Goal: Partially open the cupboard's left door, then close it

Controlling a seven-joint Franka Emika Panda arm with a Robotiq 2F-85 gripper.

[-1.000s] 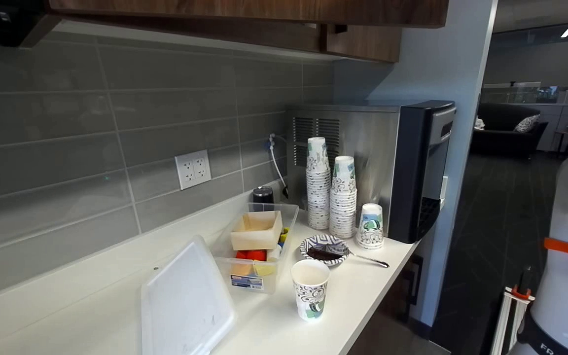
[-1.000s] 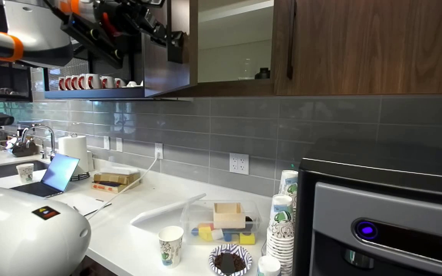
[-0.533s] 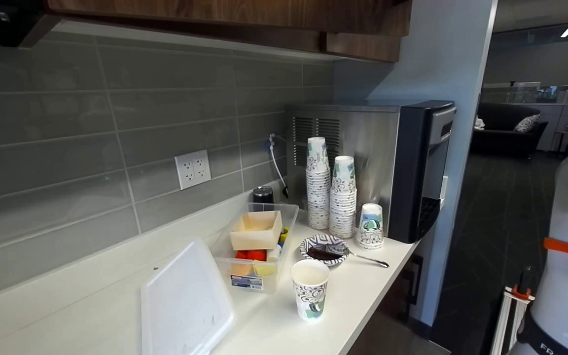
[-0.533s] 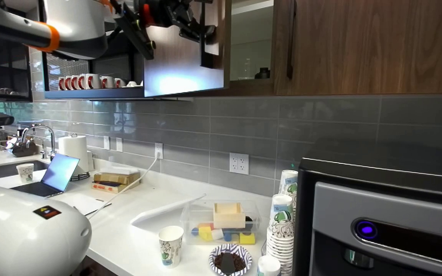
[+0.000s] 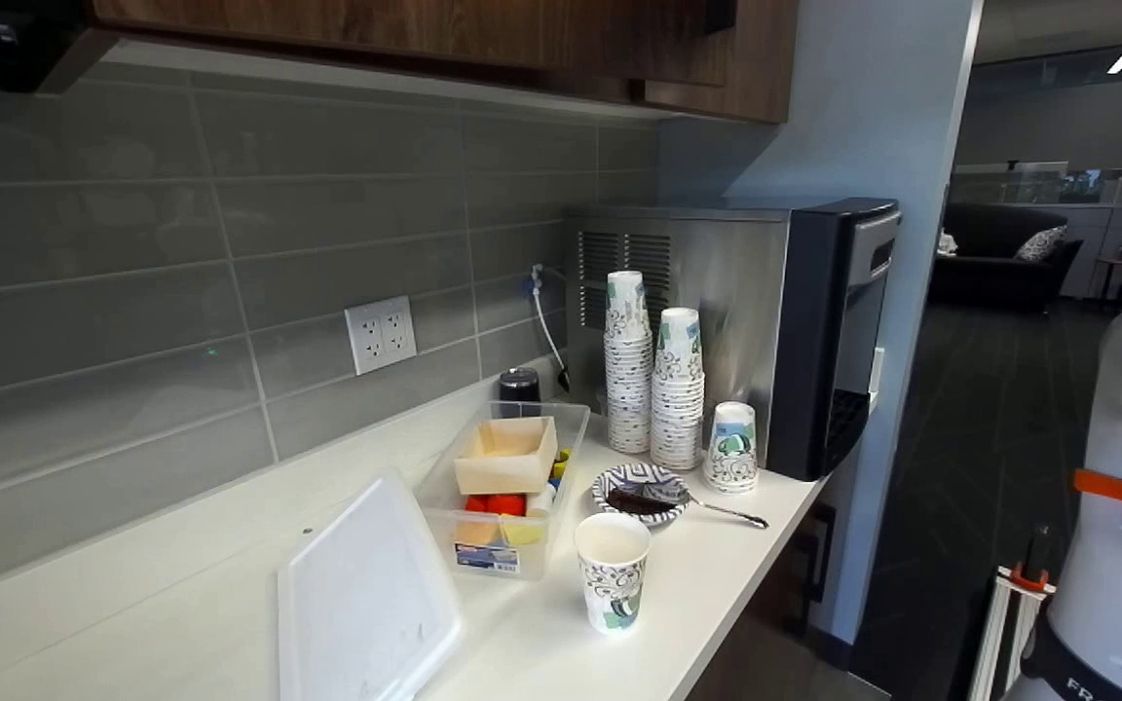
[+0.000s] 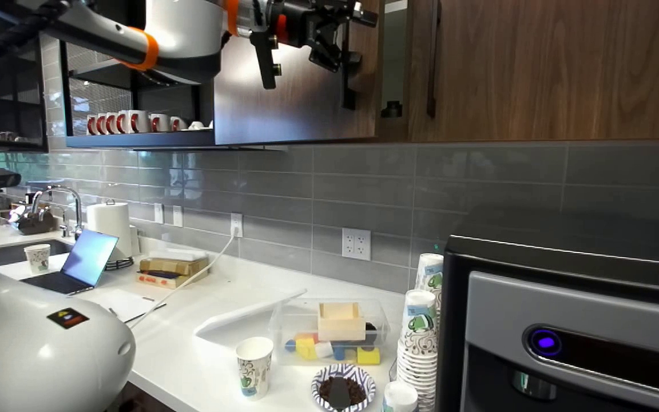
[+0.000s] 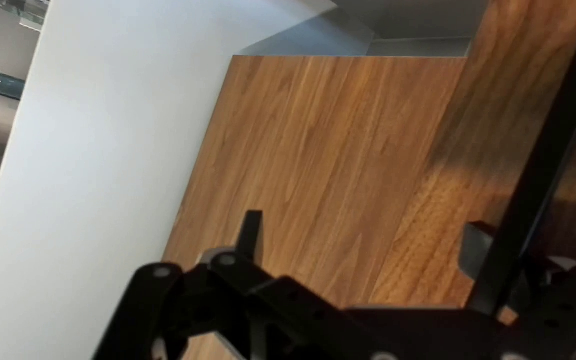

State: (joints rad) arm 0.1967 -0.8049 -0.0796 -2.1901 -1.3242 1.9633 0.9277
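Standing ajar above a white counter (image 6: 192,360), the left door (image 6: 301,111) of a dark brown cupboard (image 6: 507,68) shows a narrow gap at its right edge in an exterior view, while the robot's gripper (image 7: 363,227), jaws spread well apart, has one finger (image 7: 473,252) behind the black bar handle (image 6: 348,94). Stacked paper cups (image 5: 678,389) rise from the counter below, beside a black-fronted dispenser (image 5: 814,341), in both exterior views.

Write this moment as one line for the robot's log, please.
Gripper: open, one finger behind black handle | Left door: ajar | Fully shut: not yet
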